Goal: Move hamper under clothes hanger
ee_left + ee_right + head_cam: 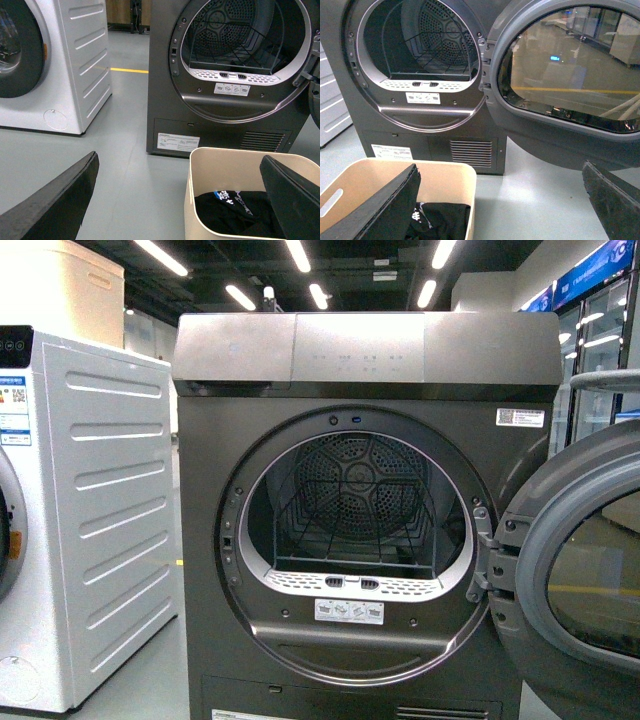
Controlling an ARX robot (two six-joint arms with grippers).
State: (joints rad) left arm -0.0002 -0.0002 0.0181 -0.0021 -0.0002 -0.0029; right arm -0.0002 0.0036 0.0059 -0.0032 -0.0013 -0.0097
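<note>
Smooth grey floor (125, 150), beige round-cornered plastic hamper (235, 167) (black cloth (235, 212) inside), left gripper (179, 157) and right gripper (500, 166) wide

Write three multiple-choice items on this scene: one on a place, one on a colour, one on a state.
1. Where does the hamper stand?
A. on the floor before the dryer
B. inside it
C. on a shelf

2. What colour are the clothes in the hamper?
A. white
B. black
C. red

3. How is the dryer's door?
A. shut
B. swung open
C. taken off

Answers:
1 A: both wrist views show it on the floor before the dryer's base.
2 B: a black heap with a little white print lies inside.
3 B: the door stands swung aside, with the drum in plain view.
</note>
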